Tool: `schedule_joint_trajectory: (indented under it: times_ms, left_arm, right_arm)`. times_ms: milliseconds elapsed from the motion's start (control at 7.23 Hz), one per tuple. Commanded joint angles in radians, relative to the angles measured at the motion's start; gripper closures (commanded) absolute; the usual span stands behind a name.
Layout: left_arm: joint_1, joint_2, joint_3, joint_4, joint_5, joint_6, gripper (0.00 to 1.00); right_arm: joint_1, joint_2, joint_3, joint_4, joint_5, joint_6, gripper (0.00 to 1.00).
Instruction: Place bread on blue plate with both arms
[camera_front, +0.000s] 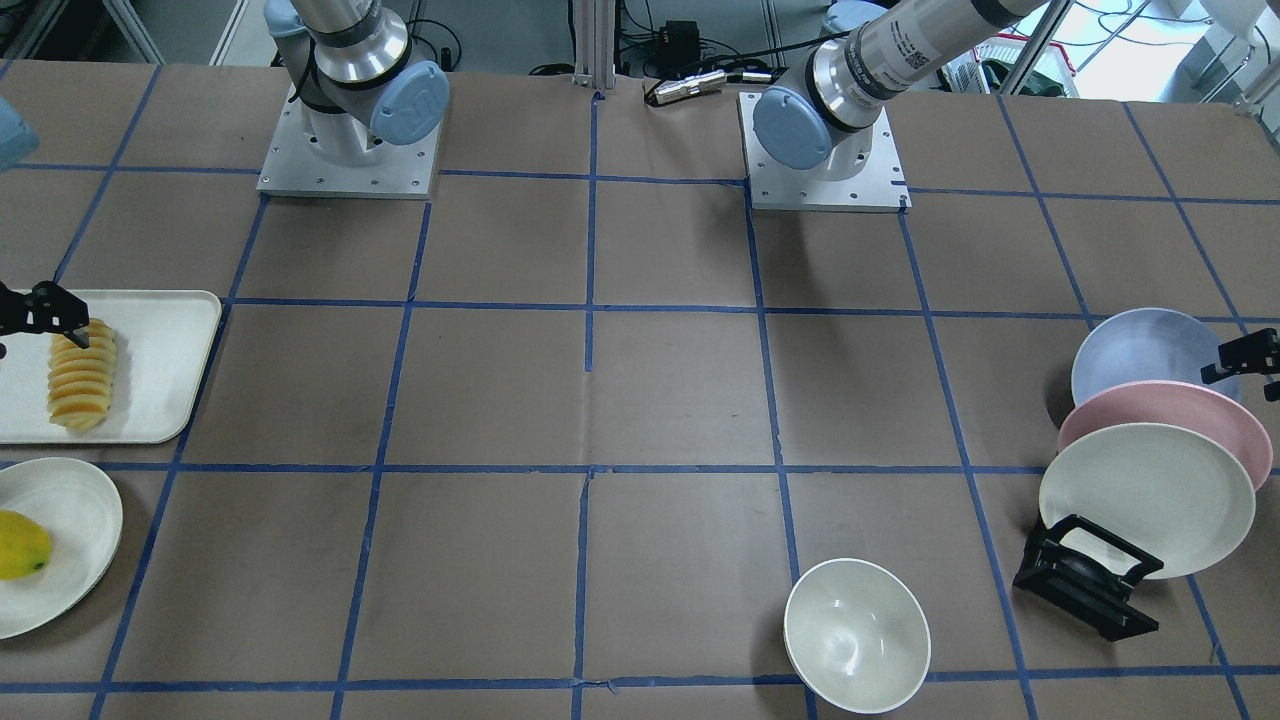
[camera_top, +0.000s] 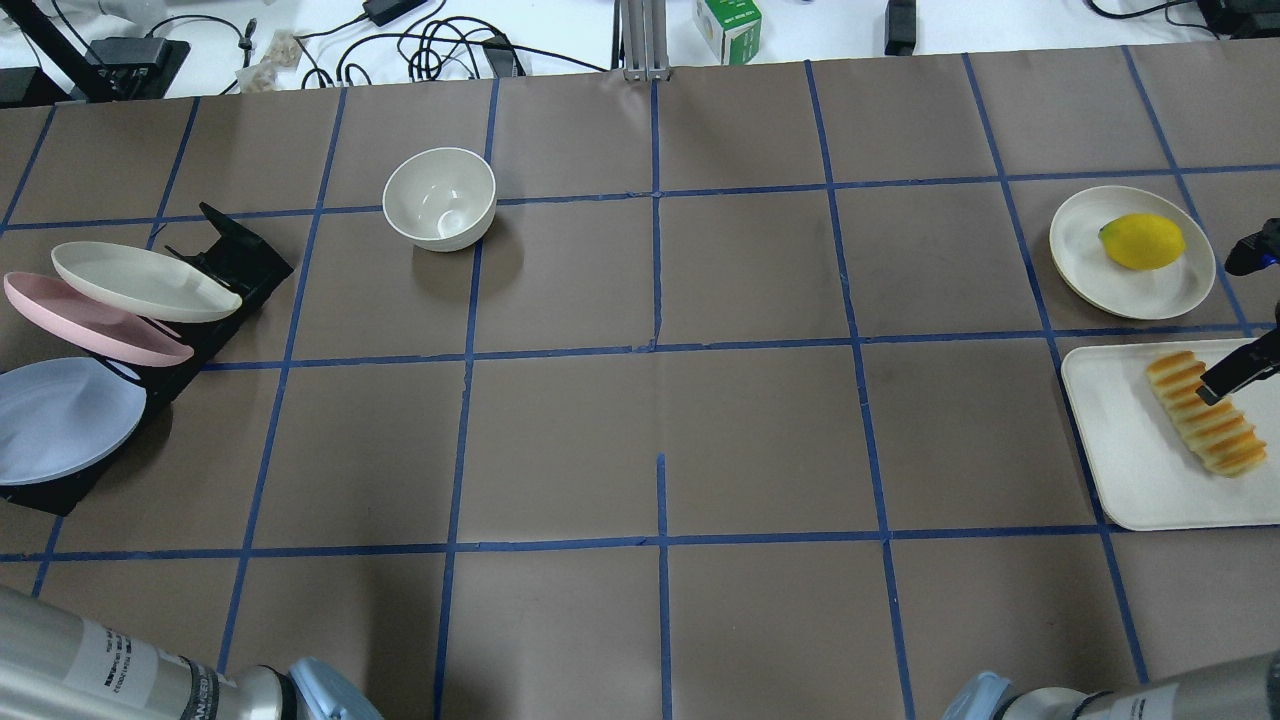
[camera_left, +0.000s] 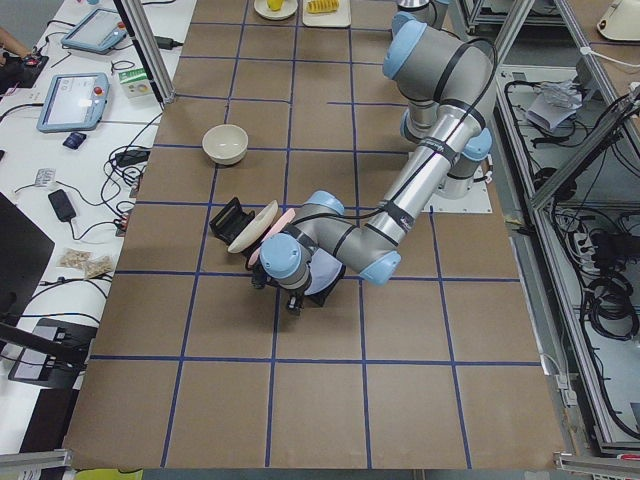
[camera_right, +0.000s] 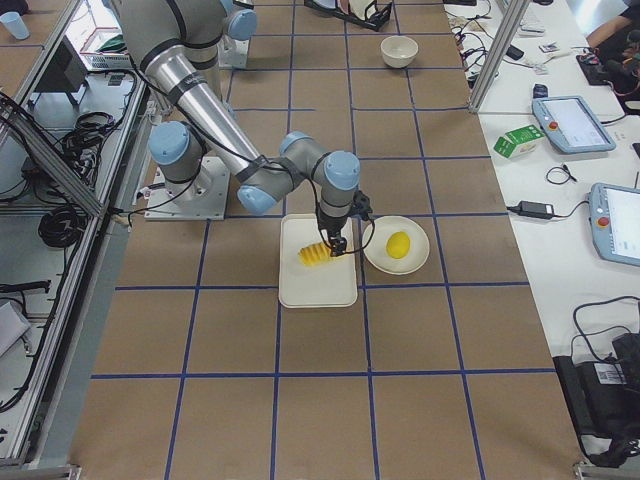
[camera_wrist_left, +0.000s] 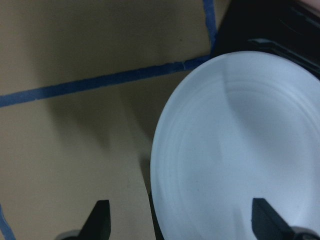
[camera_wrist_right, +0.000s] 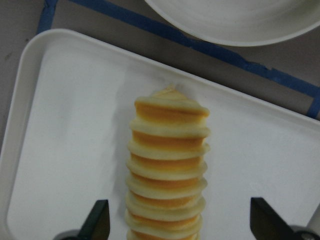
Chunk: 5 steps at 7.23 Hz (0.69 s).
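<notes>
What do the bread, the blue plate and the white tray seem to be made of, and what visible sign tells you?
The bread: likely moulded plastic or foam; its ridges are very even and smooth. The blue plate: probably matte plastic or melamine; flat colour, no sharp glints. The white tray: seemingly smooth plastic; rounded corners, soft sheen.

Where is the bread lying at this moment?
The bread lies on the white tray at the table's right edge in the overhead view, under the open right gripper.
</notes>
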<state>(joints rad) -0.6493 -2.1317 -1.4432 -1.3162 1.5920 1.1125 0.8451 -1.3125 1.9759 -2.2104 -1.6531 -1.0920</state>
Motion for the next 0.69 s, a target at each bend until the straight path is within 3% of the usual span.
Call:
schedule_joint_trajectory:
  times_ms: [0,553]
  left_arm:
    - [0.000,-0.024,0.010,0.012,-0.019,0.000,0.44]
    - [0.000,-0.025,0.018,0.011,-0.043,0.001,1.00]
  right_arm:
    - [0.000,0.049,0.006,-0.028,-0.001,-0.002,0.00]
    - [0.000,0.056,0.041,-0.040,0.002,0.003,0.00]
